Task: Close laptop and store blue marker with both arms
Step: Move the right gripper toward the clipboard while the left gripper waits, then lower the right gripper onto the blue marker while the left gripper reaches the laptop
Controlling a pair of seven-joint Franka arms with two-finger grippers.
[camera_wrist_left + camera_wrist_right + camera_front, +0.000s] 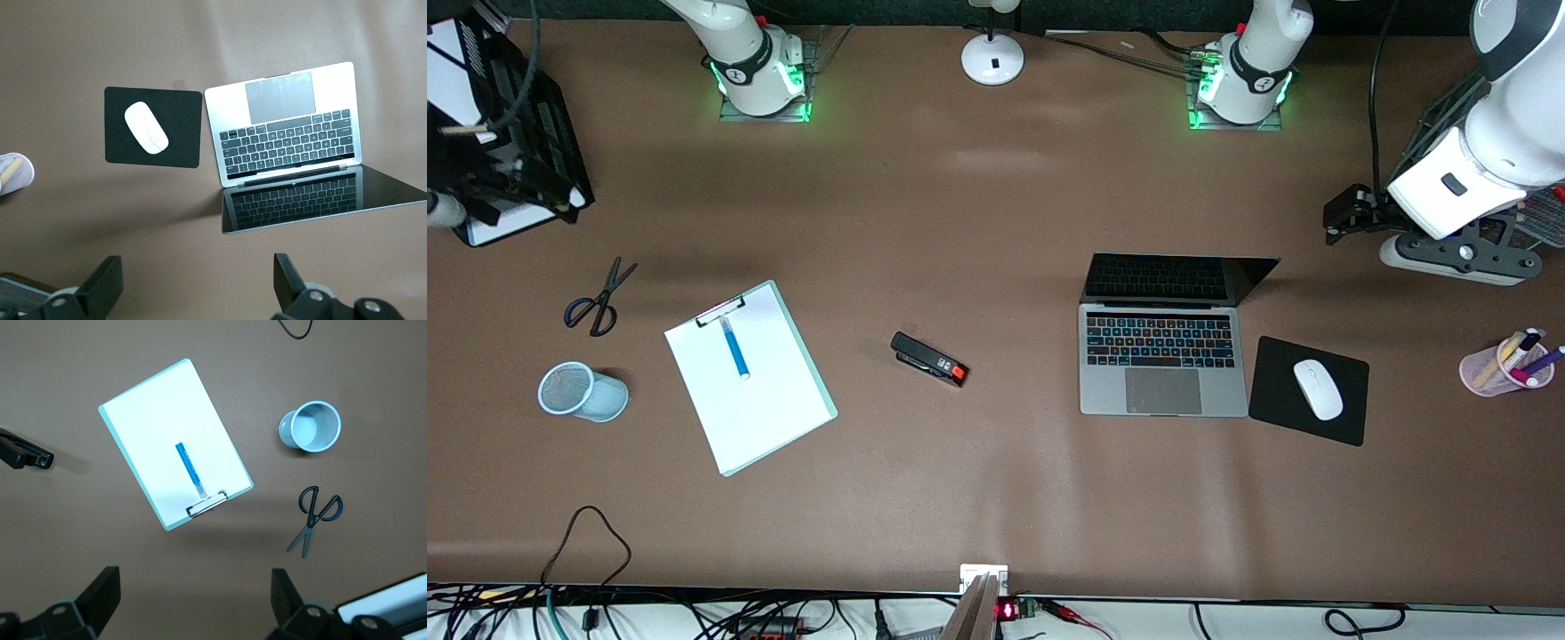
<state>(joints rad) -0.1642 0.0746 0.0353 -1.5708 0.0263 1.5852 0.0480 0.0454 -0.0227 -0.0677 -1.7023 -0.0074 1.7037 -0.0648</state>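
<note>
Laptop (pixel 1163 356) first: it sits open toward the left arm's end of the table, screen raised and leaning back toward the robots' edge, with the mouse pad (pixel 1352 418) just beside it. Your left gripper (pixel 193 283) hangs high over bare table near that edge, fingers spread wide. I'd bring it down above the top rim of the lid and push the screen forward and down with a fingertip, slowly, so the base does not skate toward the front edge.

The blue marker (pixel 735 348) lies on the clipboard (pixel 783 418) toward the right arm's end, its pale cap toward the clip. The mesh cup (pixel 580 391) beside the clipboard looks the likely place for it. Your right gripper (pixel 193 603) hovers high near the robots' edge, fingers apart. Line its fingers across the barrel's middle before you descend, and pinch lightly, as the paper may lift.
</note>
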